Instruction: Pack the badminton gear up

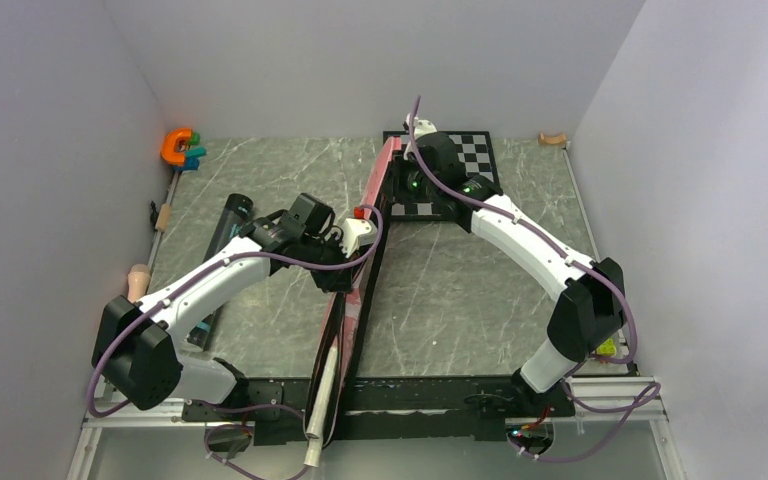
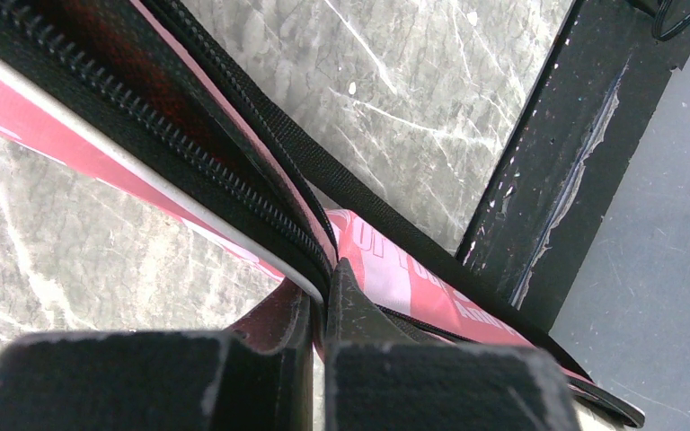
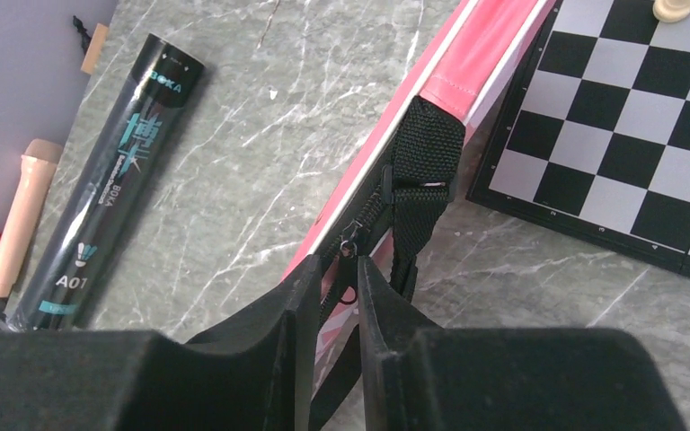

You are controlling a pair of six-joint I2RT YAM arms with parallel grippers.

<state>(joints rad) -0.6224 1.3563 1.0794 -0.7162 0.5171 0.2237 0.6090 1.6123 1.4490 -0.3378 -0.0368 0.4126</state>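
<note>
The long pink bag (image 1: 370,230) lies down the middle of the table, from the chessboard to the near edge. A white racket handle (image 1: 322,400) sticks out of its near end. My left gripper (image 1: 345,283) is shut on the bag's zipped edge (image 2: 234,193) about halfway along, with the jaws pinched together (image 2: 328,285). My right gripper (image 1: 405,187) is at the bag's far end (image 3: 467,72), its jaws (image 3: 349,272) nearly together round the zip pull by the black strap (image 3: 424,171). The black tube (image 1: 225,228) lies to the left, and also shows in the right wrist view (image 3: 108,171). No shuttlecocks show.
The chessboard (image 1: 465,160) lies at the back, touching the bag, with a pale piece (image 3: 674,9) on it. An orange toy (image 1: 175,147) sits in the far-left corner. A tan peg (image 3: 20,215) lies by the left wall. A black rail (image 2: 548,180) runs along the near edge.
</note>
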